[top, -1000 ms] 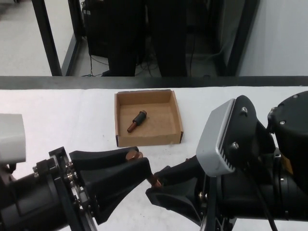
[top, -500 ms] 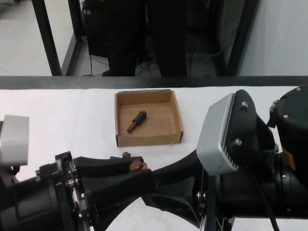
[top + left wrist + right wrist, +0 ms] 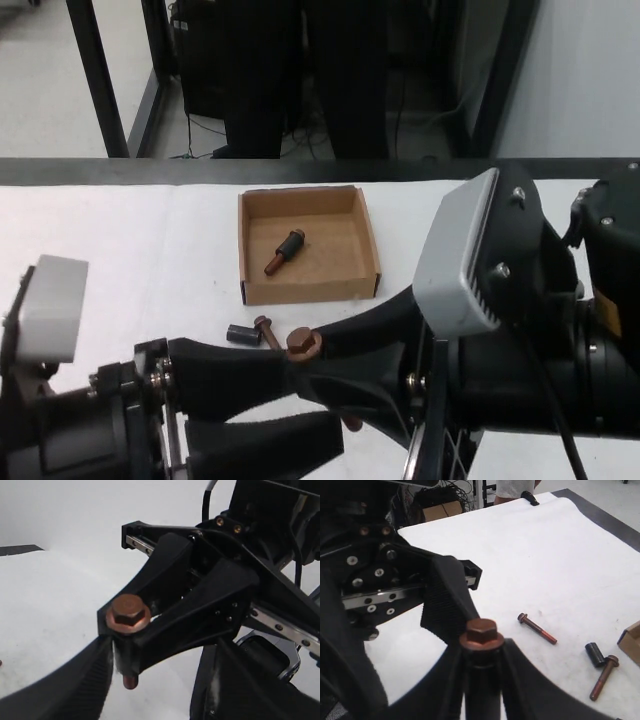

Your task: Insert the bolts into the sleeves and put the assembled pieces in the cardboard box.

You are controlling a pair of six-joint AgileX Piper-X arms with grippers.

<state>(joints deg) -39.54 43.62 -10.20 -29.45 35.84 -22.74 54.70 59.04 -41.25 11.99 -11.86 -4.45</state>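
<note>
Now that the left gripper has spread wide, the right gripper alone clamps the sleeve with its bolt seated, probably ready for the cardboard box.

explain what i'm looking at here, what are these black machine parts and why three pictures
These are two robot arms at a white bench. One camera looks over the bench from behind the arms; the other two sit on the arms' wrists, looking at the tools up close. The right tool is shut on a copper bolt, which seems to sit in a black sleeve. The left tool is open beside it. Loose on the bench lie two more bolts and a spare sleeve. The cardboard box holds one finished piece.
</note>
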